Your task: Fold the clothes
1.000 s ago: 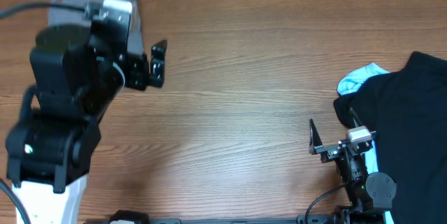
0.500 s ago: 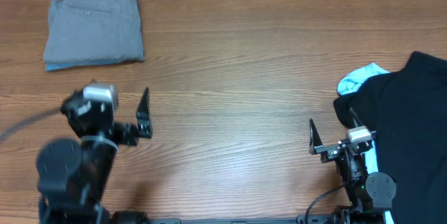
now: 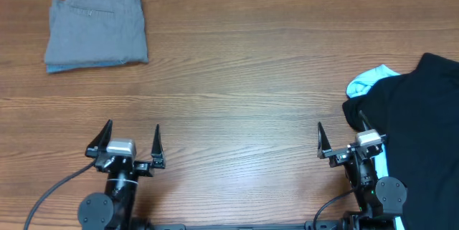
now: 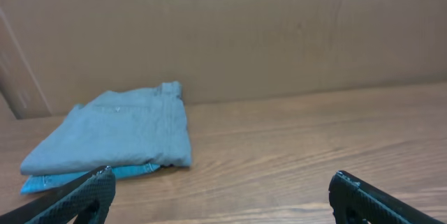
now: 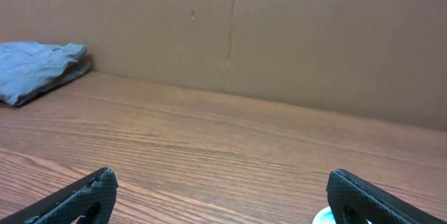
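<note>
Folded grey-green shorts (image 3: pixel 97 31) lie at the table's far left corner, with a light blue edge under them; they also show in the left wrist view (image 4: pixel 115 132) and the right wrist view (image 5: pixel 35 69). A black garment (image 3: pixel 419 130) is heaped at the right edge, over a light blue garment (image 3: pixel 369 79). My left gripper (image 3: pixel 132 142) is open and empty at the near left, well in front of the shorts. My right gripper (image 3: pixel 340 140) is open and empty at the near right, its right finger next to the black garment.
A brown cardboard wall (image 4: pixel 279 28) stands along the far edge of the wooden table (image 3: pixel 244 79). A cable (image 3: pixel 54 190) runs from the left arm's base.
My left arm has pulled back from the folded shorts at the far left down to the near edge. The shorts stay folded in place. The right arm has not moved.
</note>
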Available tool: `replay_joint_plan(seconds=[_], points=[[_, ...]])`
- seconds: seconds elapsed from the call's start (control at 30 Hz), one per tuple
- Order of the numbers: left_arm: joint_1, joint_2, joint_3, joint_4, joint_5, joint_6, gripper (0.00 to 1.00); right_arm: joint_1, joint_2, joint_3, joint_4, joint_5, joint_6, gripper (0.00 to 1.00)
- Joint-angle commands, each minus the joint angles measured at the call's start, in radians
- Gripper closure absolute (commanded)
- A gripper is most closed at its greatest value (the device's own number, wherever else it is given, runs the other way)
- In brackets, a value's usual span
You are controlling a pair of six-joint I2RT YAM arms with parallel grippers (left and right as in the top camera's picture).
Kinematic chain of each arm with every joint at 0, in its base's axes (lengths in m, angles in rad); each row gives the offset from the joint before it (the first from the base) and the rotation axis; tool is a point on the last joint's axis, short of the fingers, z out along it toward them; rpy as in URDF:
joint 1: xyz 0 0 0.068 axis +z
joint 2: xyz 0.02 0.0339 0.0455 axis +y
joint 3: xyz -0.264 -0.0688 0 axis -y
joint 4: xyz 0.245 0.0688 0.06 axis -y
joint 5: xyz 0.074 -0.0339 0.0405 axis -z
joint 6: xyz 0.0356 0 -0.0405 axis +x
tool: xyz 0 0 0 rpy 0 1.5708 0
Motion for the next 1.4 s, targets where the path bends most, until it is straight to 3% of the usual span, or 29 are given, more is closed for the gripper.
replay_joint_plan(seconds=[0.0,0.27,1.37], points=[[0.005,-0.032,-0.092,0.068,-0.033,-0.007,0.0,-0.004,-0.012,-0.011,0.006,-0.008,0.0,0.0],[0.003,-0.033,-0.303,0.256,-0.037,-0.018,0.0,-0.004,-0.012,-0.011,0.006,-0.008,0.0,0.0],[0.004,-0.032,-0.301,0.224,-0.04,-0.013,0.0,-0.004,-0.012,-0.011,0.006,-0.008,0.0,0.0]])
